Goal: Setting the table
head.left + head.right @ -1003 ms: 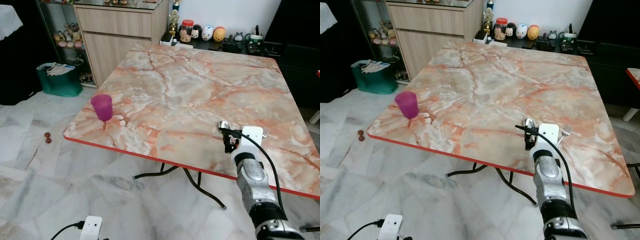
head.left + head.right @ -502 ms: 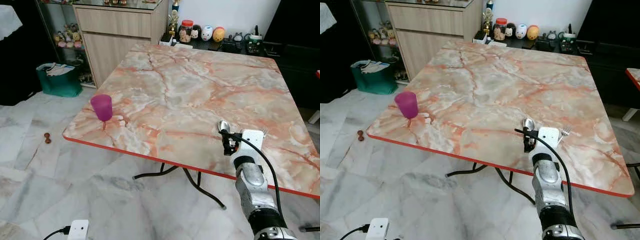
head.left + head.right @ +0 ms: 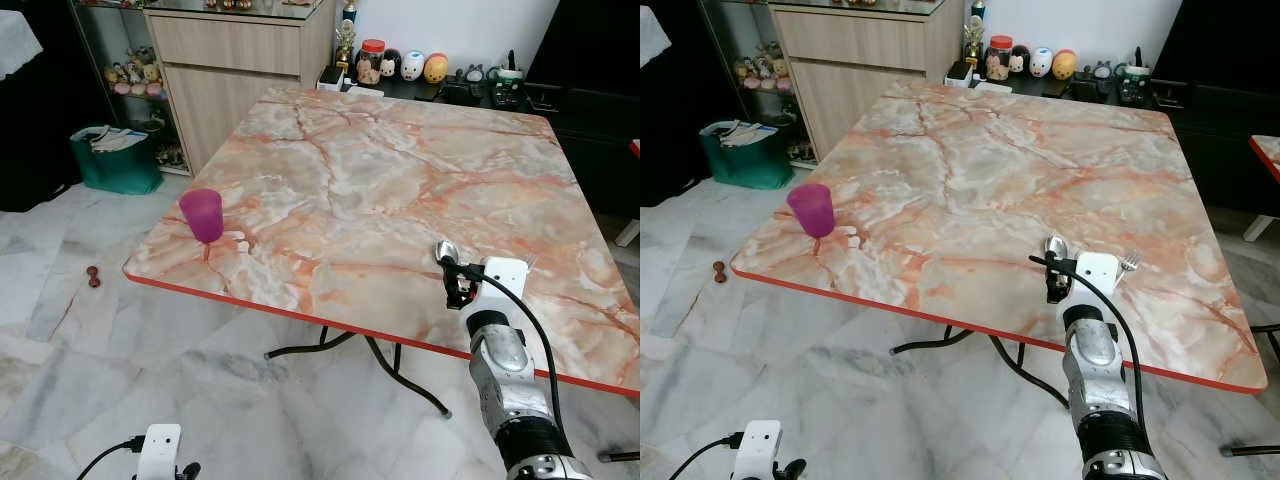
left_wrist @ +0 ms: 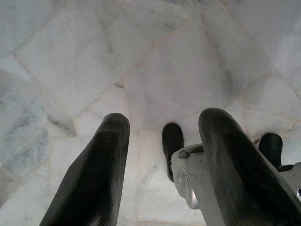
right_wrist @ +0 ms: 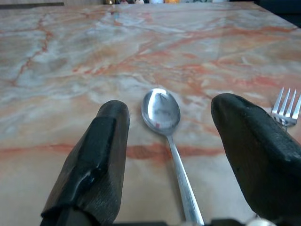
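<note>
Nearest of all, the left gripper (image 4: 157,174) hangs low over the pale floor tiles at the robot's left, fingers spread and holding nothing, idle and well apart from the table.

At the near right edge of the marble table (image 3: 380,180), the right gripper (image 5: 181,155) sits low over the top with its two black fingers (image 5: 94,155) parted wide and nothing between them. The spoon (image 5: 162,113) lies flat on the table directly ahead of this gripper, in the gap between the fingers: its handle runs back toward the wrist and its bowl points away toward the far side, so its long axis lines up with the gripper's reach. Whether the handle touches the gripper's base is hard to tell from the wrist view. Just to the right of the spoon lies a fork (image 5: 284,106), tines pointing far, close beside the right finger, so there is little spare room on that side.

The red table edge runs just under the right wrist, so any pull toward the robot risks sliding cutlery off.

Farther out, the tabletop is open marble. At the left, near the left edge, stands a purple cup (image 3: 203,214), upright and well apart from the cutlery. The right arm is plainly the nearer one for the spoon and fork; the cup lies closer to the left side.
</note>
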Robot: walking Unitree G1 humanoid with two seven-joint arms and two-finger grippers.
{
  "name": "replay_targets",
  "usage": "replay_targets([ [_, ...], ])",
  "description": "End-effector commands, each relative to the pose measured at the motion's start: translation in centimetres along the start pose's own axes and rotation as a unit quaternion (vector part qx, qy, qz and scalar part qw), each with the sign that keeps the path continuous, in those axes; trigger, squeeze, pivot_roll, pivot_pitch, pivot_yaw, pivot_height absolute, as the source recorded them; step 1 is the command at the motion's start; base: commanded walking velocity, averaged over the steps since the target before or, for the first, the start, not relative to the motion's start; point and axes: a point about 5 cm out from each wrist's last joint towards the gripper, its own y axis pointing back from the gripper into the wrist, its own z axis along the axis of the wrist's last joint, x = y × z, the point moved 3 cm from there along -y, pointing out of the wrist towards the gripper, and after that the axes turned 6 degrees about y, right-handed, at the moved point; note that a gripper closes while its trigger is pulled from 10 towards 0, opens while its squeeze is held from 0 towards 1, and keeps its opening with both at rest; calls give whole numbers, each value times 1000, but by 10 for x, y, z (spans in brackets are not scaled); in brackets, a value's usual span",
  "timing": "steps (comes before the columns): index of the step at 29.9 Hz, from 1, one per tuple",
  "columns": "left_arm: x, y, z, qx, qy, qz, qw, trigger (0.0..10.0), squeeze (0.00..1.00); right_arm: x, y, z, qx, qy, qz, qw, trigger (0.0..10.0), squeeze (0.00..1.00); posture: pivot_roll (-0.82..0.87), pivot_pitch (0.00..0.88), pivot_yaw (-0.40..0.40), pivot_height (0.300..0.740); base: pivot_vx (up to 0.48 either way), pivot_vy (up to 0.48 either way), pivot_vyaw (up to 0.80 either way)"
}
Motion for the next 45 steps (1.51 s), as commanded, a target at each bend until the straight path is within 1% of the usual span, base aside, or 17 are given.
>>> replay_targets([
  [1,-2,0,-5,6,1,-4,1000,10000,0,1,0,4,-7,-2,3,1000,10000,0,34,0,-38,740,0,0,0],
  [6,-5,1,-7,7,3,-7,1000,10000,0,3,1,2,-5,0,5,1000,10000,0,34,0,-40,740,0,0,0],
  [21,-7,0,-9,14,0,-7,1000,10000,0,6,0,3,-5,-1,10,1000,10000,0,32,0,-43,740,302,0,0],
  [25,-7,1,-10,16,-2,-6,1000,10000,0,7,1,3,-4,-1,11,1000,10000,0,32,0,-45,740,0,0,0],
  [28,-6,1,-11,17,-2,-5,1000,10000,0,8,4,1,-3,-27,7,1000,10000,0,33,0,-49,740,0,0,0],
  [29,-5,1,-12,17,-1,-5,1000,10000,0,8,5,2,-4,-33,6,999,10000,0,33,0,-49,740,0,0,0],
  [31,-4,2,-13,19,-1,-4,1000,10000,0,9,8,1,-6,-28,8,1000,10000,0,33,0,-49,740,0,0,0],
  [32,-3,2,-14,21,-1,-3,1000,10000,0,10,13,0,-7,-24,10,1000,10000,0,33,0,-49,740,0,0,0],
  [36,-3,2,-16,23,-2,-2,1000,10000,0,10,21,-2,-7,-23,11,1000,10000,0,29,0,-54,740,0,0,0],
  [40,-4,3,-18,25,-3,-2,1000,10000,0,1,34,-5,2,-43,-11,999,10000,0,30,0,-59,740,0,0,0],
  [42,-3,3,-19,27,-2,-2,1000,10000,0,-9,46,-6,6,-34,-29,999,10000,0,29,0,-61,740,0,0,0],
  [44,-3,3,-19,27,-3,-2,1000,10000,0,-11,49,-6,7,-35,-34,999,10000,0,26,0,-59,740,0,0,0],
  [45,-3,3,-19,28,-4,-2,1000,10000,0,-15,55,-5,9,-35,-42,998,10000,0,21,0,-58,740,0,0,0],
])
